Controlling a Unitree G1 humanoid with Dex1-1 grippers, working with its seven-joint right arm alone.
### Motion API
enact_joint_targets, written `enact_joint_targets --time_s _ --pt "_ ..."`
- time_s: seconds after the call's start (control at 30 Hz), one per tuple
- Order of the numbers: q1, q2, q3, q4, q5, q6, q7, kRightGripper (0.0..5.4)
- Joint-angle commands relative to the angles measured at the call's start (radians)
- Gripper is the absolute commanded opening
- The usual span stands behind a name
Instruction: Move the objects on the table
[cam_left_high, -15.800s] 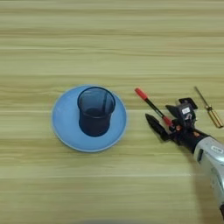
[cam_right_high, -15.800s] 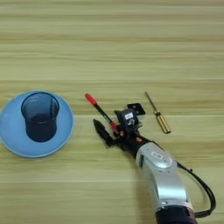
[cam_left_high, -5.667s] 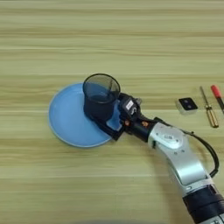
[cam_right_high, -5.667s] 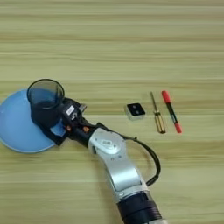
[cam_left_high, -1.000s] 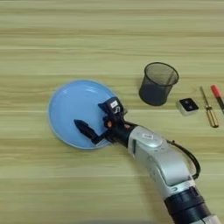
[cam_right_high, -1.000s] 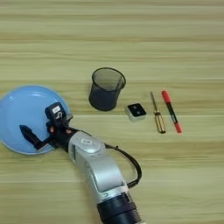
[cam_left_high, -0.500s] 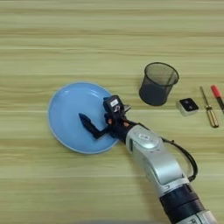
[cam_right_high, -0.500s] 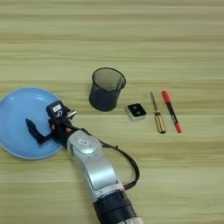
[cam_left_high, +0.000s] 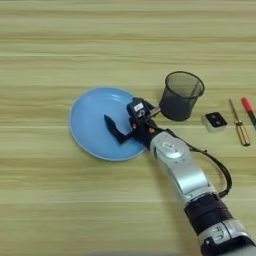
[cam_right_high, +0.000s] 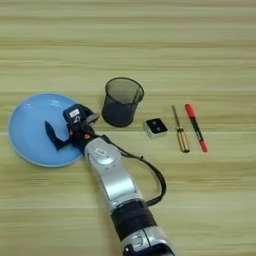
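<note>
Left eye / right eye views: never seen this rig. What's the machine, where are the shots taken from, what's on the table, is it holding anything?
Both pictures come from one stereo camera on a humanoid robot's head, looking down on a wooden table; they show the same scene, slightly offset sideways. The silver tube coming in from the bottom is the robot's right forearm, ending in the right gripper with two black fingers. The gripper is over the light-blue plate; I cannot tell whether it grips the plate. Right of the plate stands a dark mesh cup, upright on the table. Further right lie a small black square block, a screwdriver with a yellowish handle and a tool with a red tip.
</note>
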Motion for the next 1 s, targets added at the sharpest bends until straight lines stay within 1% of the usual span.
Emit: enact_joint_targets --time_s 0.03,0.1,0.27,0.33,0.5,0.6,0.7,0.9,1.0 --pt "-0.063 -0.021 -0.028 0.073 -0.018 -0.038 -0.031 5.35" --pt "-0.096 -0.022 -0.041 0.135 -0.019 -0.06 -0.045 5.35" --pt "-0.154 -0.022 -0.067 0.257 -0.009 -0.115 -0.049 5.35" --pt "-0.162 -0.017 -0.075 0.275 -0.001 -0.135 -0.041 5.35" --pt "-0.17 -0.006 -0.071 0.269 0.004 -0.166 -0.024 5.35" --pt "-0.166 -0.002 -0.067 0.229 0.009 -0.175 -0.009 5.35" --pt "-0.145 0.002 -0.059 0.155 0.015 -0.168 0.013 5.35" --pt "-0.094 -0.001 -0.047 -0.037 0.014 -0.123 0.033 5.35" --pt "-0.08 -0.003 -0.047 -0.104 0.015 -0.102 0.032 5.35"
